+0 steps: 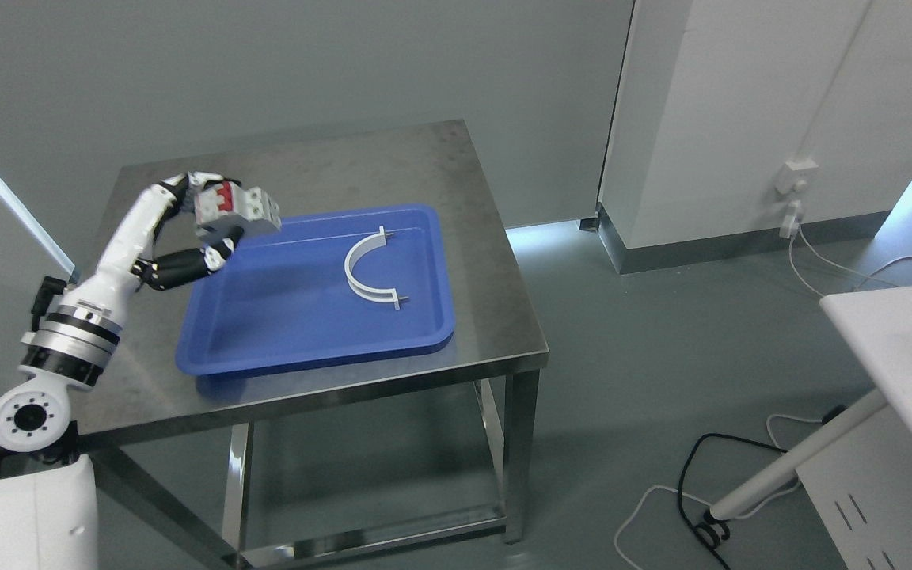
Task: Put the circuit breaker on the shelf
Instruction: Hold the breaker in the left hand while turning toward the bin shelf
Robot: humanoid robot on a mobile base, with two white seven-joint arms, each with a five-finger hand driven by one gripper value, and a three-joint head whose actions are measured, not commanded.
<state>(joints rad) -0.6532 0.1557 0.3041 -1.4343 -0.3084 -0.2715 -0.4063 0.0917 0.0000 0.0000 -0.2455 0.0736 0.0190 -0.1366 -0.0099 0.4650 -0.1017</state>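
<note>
My left hand (207,218) holds a grey circuit breaker (238,209) with red switches, its fingers curled over the top and thumb below. The breaker hangs in the air above the far left corner of a blue tray (266,332). The tray lies on a steel table (472,237). My left arm rises from the lower left of the picture. The right arm does not show. No shelf can be made out with certainty.
A white curved bracket (367,269) lies in the tray's right half. To the right stand a white wall (741,119) with a wall socket, a white table corner (899,340), and cables (693,491) on the grey floor.
</note>
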